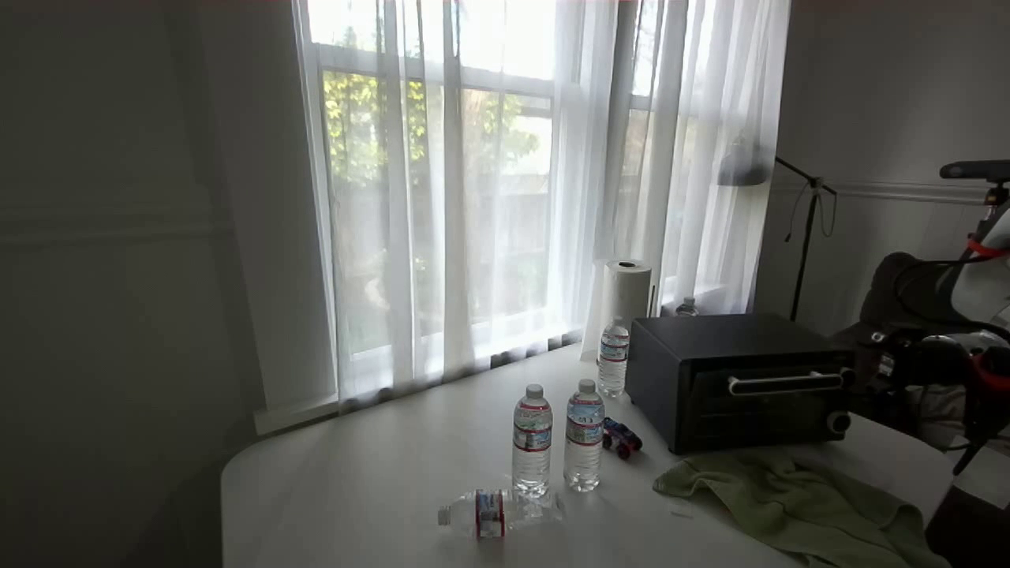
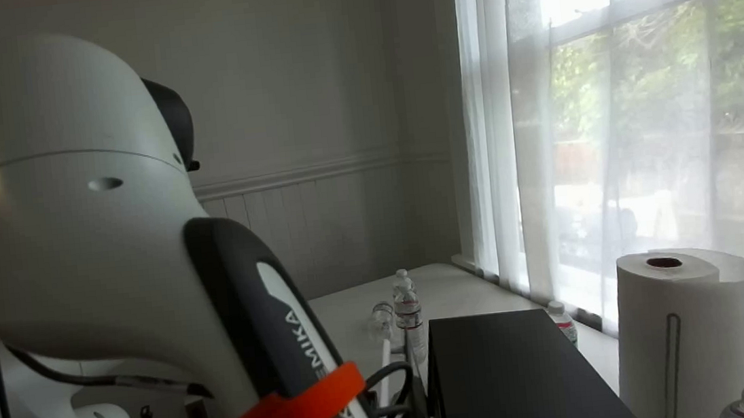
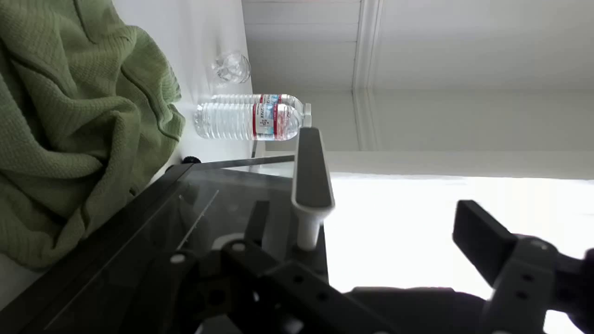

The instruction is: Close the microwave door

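Note:
The microwave (image 1: 738, 339) is a dark box on the white table in both exterior views (image 2: 511, 373). Its door (image 1: 757, 422) stands slightly ajar. In the wrist view, turned on its side, a thin wedge of light shows between the door (image 3: 232, 199) and the body, widest toward the top edge. The pale handle (image 1: 785, 384) runs along the door's upper part. My gripper (image 3: 364, 225) is open and empty. In the wrist view the handle (image 3: 313, 171) lies between the fingers, closer to the left one; contact cannot be told. In the exterior views, the fingers are hard to make out or hidden.
A green cloth (image 1: 797, 501) lies before the microwave. Upright water bottles (image 1: 533, 442), a lying bottle (image 1: 489, 513) and a toy car (image 1: 622, 438) are beside it. A paper towel roll (image 1: 629, 288) stands behind. The arm (image 2: 76, 251) fills the left of an exterior view.

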### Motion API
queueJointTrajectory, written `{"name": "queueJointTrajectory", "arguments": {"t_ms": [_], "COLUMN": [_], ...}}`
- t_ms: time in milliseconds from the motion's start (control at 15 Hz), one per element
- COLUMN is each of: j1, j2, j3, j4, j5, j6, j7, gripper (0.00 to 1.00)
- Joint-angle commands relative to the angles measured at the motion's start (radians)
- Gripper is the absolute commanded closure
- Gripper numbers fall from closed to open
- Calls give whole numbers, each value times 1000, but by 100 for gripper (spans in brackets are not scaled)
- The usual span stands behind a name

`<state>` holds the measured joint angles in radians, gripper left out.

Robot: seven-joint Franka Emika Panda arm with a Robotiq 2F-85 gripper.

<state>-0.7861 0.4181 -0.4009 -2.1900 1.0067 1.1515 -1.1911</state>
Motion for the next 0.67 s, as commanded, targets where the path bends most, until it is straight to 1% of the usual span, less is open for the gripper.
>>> {"name": "queueJointTrajectory", "arguments": {"t_ms": [0, 133, 267, 600], "j1": [-20, -12, 6, 40], "j2": [23, 13, -12, -132], "j3": [1, -5, -21, -82], "j4": [16, 10, -7, -104], "j5": [50, 23, -37, -173], "j6": [-41, -25, 13, 204], "j7": [-26, -22, 8, 65], "gripper": [0, 0, 0, 0]}}
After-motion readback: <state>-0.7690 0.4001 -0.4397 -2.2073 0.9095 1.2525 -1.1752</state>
